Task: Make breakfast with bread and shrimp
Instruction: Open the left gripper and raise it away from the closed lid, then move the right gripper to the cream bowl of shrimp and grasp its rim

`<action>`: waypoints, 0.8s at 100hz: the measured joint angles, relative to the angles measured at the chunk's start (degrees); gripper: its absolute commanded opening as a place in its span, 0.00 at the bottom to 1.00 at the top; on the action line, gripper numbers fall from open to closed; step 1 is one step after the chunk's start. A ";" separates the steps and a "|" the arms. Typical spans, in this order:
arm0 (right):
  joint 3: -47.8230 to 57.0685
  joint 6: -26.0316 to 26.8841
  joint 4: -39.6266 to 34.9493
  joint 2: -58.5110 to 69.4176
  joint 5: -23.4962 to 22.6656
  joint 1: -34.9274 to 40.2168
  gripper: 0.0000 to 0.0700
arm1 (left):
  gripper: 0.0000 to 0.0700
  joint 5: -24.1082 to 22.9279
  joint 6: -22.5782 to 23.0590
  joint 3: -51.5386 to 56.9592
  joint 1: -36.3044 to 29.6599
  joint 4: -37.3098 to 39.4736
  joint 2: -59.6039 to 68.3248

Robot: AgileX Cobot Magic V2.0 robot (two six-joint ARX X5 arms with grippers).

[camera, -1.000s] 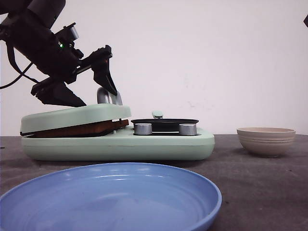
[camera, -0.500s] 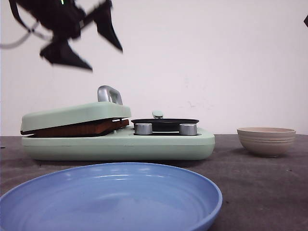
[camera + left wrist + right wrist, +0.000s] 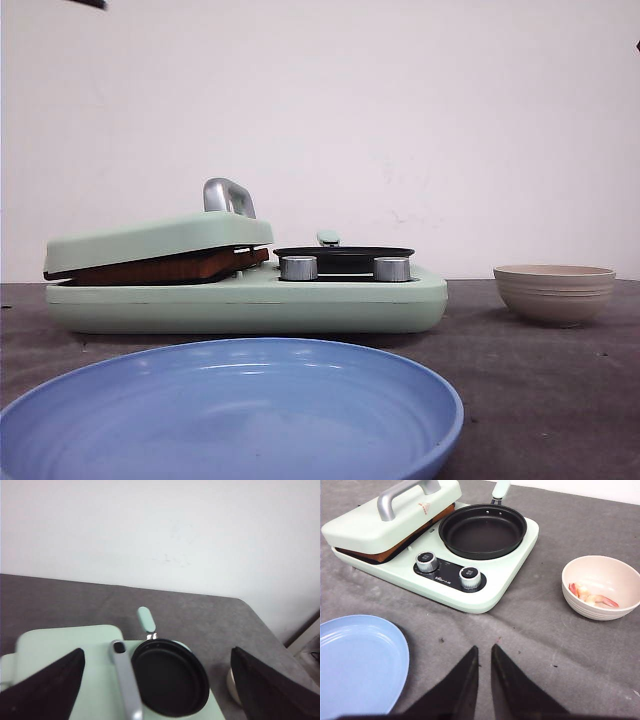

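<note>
Right, I take the mint-green breakfast cooker (image 3: 435, 555) as my landmark. The bread (image 3: 402, 542) sits clamped under its hinged lid (image 3: 390, 510), only a golden-brown crust edge showing along the gap. The pink-orange shrimp (image 3: 592, 596) lie in the cream ceramic bowl (image 3: 625, 582) on the dark grey counter (image 3: 545, 635) beside the cooker's pan side. I judge them light, soft and slick, so I would pinch one gently across its body. The toast should be stiff yet crushable, best taken by a crust edge.

My right end effector (image 3: 484, 655) hangs near the cooker's knob side with its fingers almost together, gripping nothing. My left end effector (image 3: 157, 680) hovers above the cooker, spread wide and empty.

I cannot tell how many slices are inside or how browned they are. The blue round plate (image 3: 360, 665) is cut off at the frame edge.
</note>
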 measured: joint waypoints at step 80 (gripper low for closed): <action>0.00 3.85 3.26 5.22 1.53 -0.09 0.08 | 0.74 -0.13 -3.87 -27.06 2.23 0.76 -28.17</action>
